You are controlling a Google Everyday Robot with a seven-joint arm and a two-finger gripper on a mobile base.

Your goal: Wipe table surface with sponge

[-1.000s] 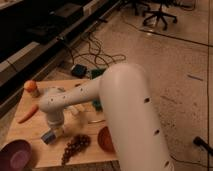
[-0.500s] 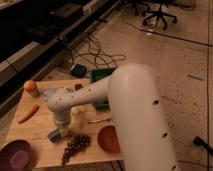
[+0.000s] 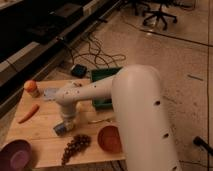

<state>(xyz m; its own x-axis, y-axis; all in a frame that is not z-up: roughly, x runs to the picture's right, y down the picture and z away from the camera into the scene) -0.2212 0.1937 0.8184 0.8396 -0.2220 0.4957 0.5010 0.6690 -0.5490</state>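
Note:
The table surface (image 3: 42, 127) is a light tan wooden board on the floor at the lower left. My white arm reaches over it from the right. My gripper (image 3: 66, 124) points down near the board's middle and is shut on the small blue sponge (image 3: 60, 129). The sponge rests on the board and sticks out at the gripper's lower left.
On the board are an orange bottle (image 3: 31, 88), a carrot (image 3: 28, 113), a purple bowl (image 3: 15, 155), a grape bunch (image 3: 75, 145), a brown bowl (image 3: 110, 139) and a green tray (image 3: 106, 80). Cables and a dark box (image 3: 77, 70) lie on the floor behind.
My gripper and the sponge have slid together to the right across the board, from near the carrot toward the middle. The other items have stayed put.

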